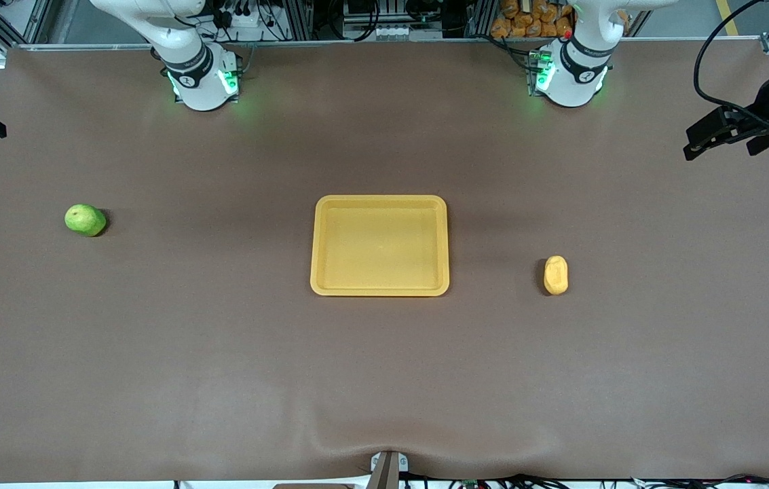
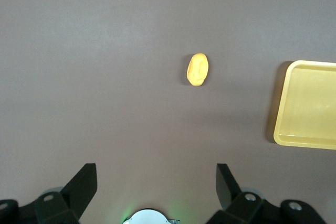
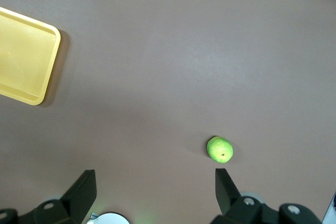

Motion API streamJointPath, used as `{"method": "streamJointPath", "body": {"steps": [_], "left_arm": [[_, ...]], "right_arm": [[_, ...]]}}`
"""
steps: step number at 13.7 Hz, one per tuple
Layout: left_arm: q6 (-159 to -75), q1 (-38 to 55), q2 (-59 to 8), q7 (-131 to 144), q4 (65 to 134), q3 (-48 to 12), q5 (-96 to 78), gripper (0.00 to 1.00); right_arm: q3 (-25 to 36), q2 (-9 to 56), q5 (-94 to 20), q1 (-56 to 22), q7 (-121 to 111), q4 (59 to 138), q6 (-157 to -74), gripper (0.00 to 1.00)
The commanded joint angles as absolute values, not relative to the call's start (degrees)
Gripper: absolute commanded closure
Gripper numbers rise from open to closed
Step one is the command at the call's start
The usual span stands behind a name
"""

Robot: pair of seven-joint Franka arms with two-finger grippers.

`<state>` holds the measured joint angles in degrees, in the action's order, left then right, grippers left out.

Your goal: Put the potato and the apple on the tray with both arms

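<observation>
Potato [image 1: 556, 274] lies on the brown surface [image 1: 221, 353] toward the left arm's end, well apart from the tray [image 1: 380, 292], and slightly nearer the front camera than the tray's centre. Apple [image 1: 85, 220] rests toward the right arm's end, also well apart from the tray, which holds nothing.

Assessment: neither pick has begun. Each arm should descend centred over its own item. The potato is best gripped across its narrow width, the apple across its middle, since both look liable to roll.

Left end effector [image 2: 156, 182] hangs high over the surface near its own end, fingers spread wide, holding nothing. Right end effector [image 3: 155, 184] hangs likewise over its own end, wide open and empty, with the apple close by its finger [image 3: 227, 188] in its wrist view.
</observation>
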<state>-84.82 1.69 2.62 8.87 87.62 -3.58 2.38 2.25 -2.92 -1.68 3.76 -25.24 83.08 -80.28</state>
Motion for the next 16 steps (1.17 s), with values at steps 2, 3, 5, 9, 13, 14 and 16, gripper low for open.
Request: {"method": "streamJointPath", "body": {"steps": [2,3,5,9,13,14,16], "left_arm": [[-81.83,1.58,2.55,7.56,86.14,-3.69,1.23,0.00],[-81.83,1.50,2.55,7.65,86.05,-3.60,1.23,0.00],[-81.83,1.49,2.29,7.56,85.96,-3.52,1.14,0.00],[-81.83,1.49,1.76,7.91,85.78,-3.43,1.23,0.00],[-82.09,1.84,0.97,8.79,86.13,-3.52,0.44,0.00],[-82.18,2.11,0.62,8.88,86.31,-3.69,0.35,0.00],[-82.96,2.20,-0.70,8.88,86.75,-3.87,0.35,0.00]], "right_arm": [[3.16,-1.76,-1.49,2.64,-25.75,81.39,-79.72,0.00],[3.08,-1.41,-1.41,2.72,-25.75,81.30,-79.72,0.00],[3.08,-1.49,-1.50,2.72,-25.66,81.30,-79.63,0.00],[3.25,-1.49,-1.49,2.99,-25.32,81.30,-79.54,0.00],[4.40,-1.67,-1.76,3.08,-24.96,81.30,-78.84,0.00],[4.66,-1.58,-1.67,3.25,-25.13,81.39,-78.66,0.00],[6.15,-0.88,-1.93,3.52,-25.40,81.82,-78.75,0.00]]}}
